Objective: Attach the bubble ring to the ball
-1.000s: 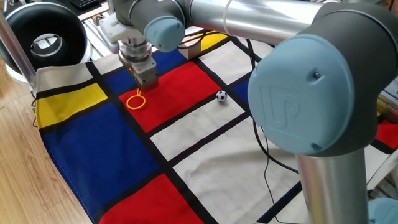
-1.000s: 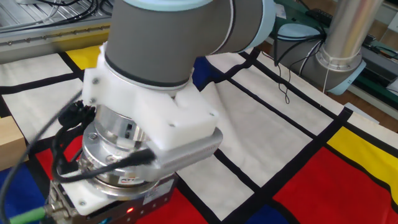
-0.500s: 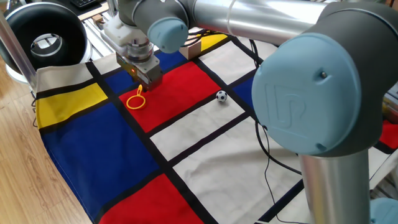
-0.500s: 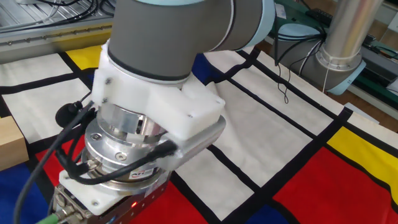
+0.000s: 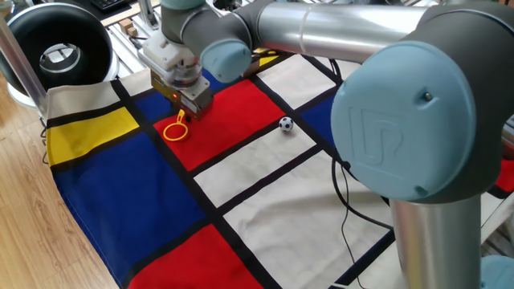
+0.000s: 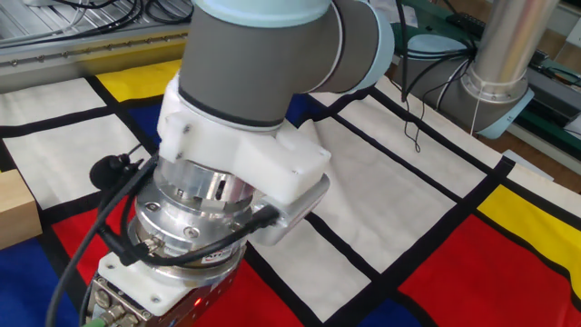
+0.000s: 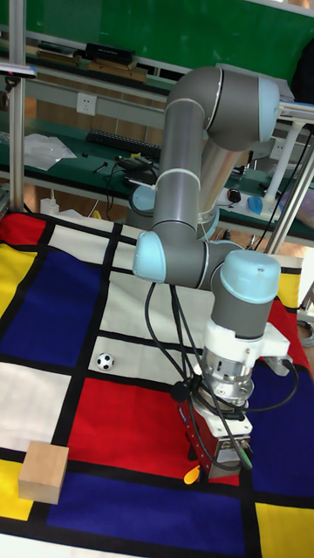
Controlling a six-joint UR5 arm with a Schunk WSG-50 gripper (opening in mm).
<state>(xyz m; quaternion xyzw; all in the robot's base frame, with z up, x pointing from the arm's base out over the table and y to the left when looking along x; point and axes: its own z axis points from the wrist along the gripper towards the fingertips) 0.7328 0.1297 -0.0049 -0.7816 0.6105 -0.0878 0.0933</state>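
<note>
Gripper (image 5: 182, 112) fingers are seen lowered at the short straight handle of the small thin yellow plastic bubble ring (image 5: 176, 131), which lies with its loop on the red panel of the colour-block tablecloth (image 5: 241, 193) near a black stripe; whether the fingers are clamped on the handle or merely beside it cannot be told, since the fingertips are hidden by the gripper body in every view. In the tall fixed view only a small yellow part of the ring (image 7: 191, 476) is seen below the gripper (image 7: 218, 466). The tiny black-and-white soccer-patterned ball (image 5: 286, 124) is seen resting on a white panel next to the red one, well apart from the ring and untouched. A tan wooden cube (image 7: 44, 471) is seen near the cloth's corner, apart from both.
</note>
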